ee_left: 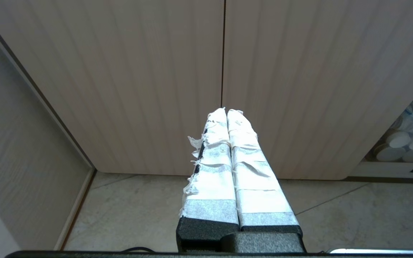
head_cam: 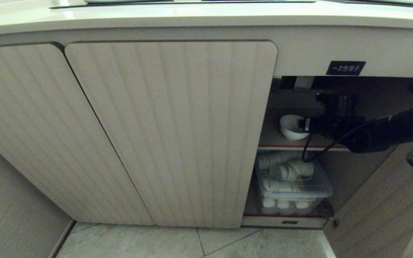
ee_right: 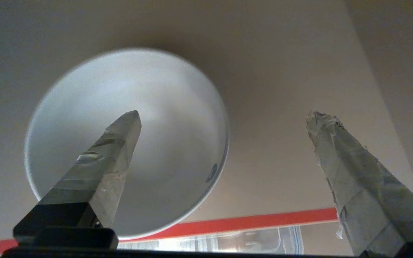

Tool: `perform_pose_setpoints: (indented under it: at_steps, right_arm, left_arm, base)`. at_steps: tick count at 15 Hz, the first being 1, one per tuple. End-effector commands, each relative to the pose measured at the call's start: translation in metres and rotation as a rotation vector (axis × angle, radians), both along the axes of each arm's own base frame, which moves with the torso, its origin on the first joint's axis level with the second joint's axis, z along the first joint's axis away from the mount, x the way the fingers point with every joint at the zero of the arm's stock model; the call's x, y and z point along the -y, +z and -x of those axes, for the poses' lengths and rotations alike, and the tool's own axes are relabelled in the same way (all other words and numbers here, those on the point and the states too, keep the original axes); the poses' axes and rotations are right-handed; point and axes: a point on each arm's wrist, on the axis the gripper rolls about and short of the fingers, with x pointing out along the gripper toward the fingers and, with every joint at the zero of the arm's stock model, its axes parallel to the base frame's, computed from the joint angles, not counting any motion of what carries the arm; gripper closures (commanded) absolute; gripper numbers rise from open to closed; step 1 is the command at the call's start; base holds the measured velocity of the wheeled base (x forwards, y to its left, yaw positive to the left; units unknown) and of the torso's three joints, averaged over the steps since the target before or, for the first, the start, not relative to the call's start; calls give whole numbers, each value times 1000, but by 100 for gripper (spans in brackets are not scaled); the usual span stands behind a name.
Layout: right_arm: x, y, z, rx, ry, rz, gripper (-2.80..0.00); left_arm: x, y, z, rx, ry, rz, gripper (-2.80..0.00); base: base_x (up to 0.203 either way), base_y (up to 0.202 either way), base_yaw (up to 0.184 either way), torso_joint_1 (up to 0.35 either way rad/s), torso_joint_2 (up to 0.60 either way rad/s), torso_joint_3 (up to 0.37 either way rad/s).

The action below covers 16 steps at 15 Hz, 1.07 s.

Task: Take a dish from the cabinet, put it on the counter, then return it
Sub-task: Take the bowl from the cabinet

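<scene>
The cabinet (head_cam: 170, 132) has its right door open. On its upper, red-edged shelf (head_cam: 285, 147) sits the dish (head_cam: 290, 127), a small white bowl, upright. My right arm reaches into that opening from the right, and my right gripper (head_cam: 308, 123) is at the bowl's right side. In the right wrist view the gripper (ee_right: 226, 114) is open wide. One finger (ee_right: 109, 161) hangs over the inside of the dish (ee_right: 170, 136); the other (ee_right: 353, 172) is over bare shelf, so the near rim lies between them. My left gripper (ee_left: 227, 110) is shut and empty, low before the closed doors. The counter (head_cam: 192, 14) runs along the top.
Below the shelf a clear plastic box (head_cam: 292, 182) holds stacked white cups. A black label (head_cam: 345, 67) sits above the opening. The swung-out door (head_cam: 378, 200) stands at the right, beside my arm. Pale floor tiles (head_cam: 156, 243) lie below.
</scene>
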Motion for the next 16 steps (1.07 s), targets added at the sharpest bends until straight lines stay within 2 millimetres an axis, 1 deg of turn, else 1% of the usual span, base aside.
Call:
perform_pose_setpoints:
  at_steps: [1, 5, 13, 16]
  right_arm:
    - [-1, -3, -1, -16, 1, -1, -280]
    - [-1, -2, -5, -47, 4, -27, -280]
    - [-2, 8, -15, -92, 39, -42, -280]
    - [-2, 7, -17, -123, 37, -41, -280]
  left_arm:
    - [0, 0, 0, 0, 0, 0, 0]
    - [0, 0, 0, -1, 0, 0, 0]
    - [0, 0, 0, -1, 0, 0, 0]
    - [0, 0, 0, 0, 0, 0, 0]
  base:
    - [0, 0, 0, 0, 0, 0]
    - [0, 0, 0, 0, 0, 0]
    - [0, 0, 0, 0, 0, 0]
    - [0, 0, 0, 0, 0, 0]
